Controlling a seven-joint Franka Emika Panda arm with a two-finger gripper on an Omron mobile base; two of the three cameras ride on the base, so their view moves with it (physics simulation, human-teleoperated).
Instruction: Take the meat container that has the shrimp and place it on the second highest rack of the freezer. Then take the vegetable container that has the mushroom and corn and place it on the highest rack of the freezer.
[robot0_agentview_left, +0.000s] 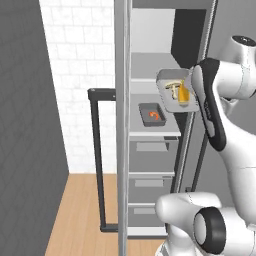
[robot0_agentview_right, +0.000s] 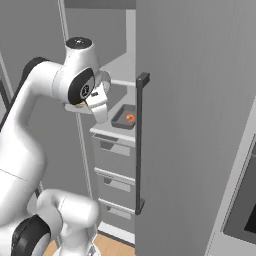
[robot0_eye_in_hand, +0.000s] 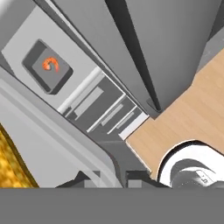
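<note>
The vegetable container (robot0_agentview_left: 171, 88), a pale grey tray with a mushroom (robot0_agentview_left: 173, 88) and yellow corn (robot0_agentview_left: 184, 95), hangs in the air at the front of the open freezer, level with its upper rack (robot0_agentview_left: 145, 85). My gripper (robot0_eye_in_hand: 109, 177) is shut on the tray's rim, and the corn (robot0_eye_in_hand: 11, 168) shows at the hand view's left edge. The meat container (robot0_agentview_left: 152, 115), a dark tray with an orange shrimp (robot0_agentview_left: 154, 116), lies flat on the rack below. It also appears in the right base view as the meat container (robot0_agentview_right: 128, 118) and in the hand view as the meat container (robot0_eye_in_hand: 47, 67).
The freezer door (robot0_agentview_right: 190, 125) stands open at the right with a long dark handle (robot0_agentview_right: 140, 145). Another door edge (robot0_agentview_left: 122, 125) with a handle (robot0_agentview_left: 97, 160) stands at the left. Grey drawers (robot0_agentview_left: 152, 150) fill the freezer below the racks. Wooden floor (robot0_eye_in_hand: 183, 118) lies beneath.
</note>
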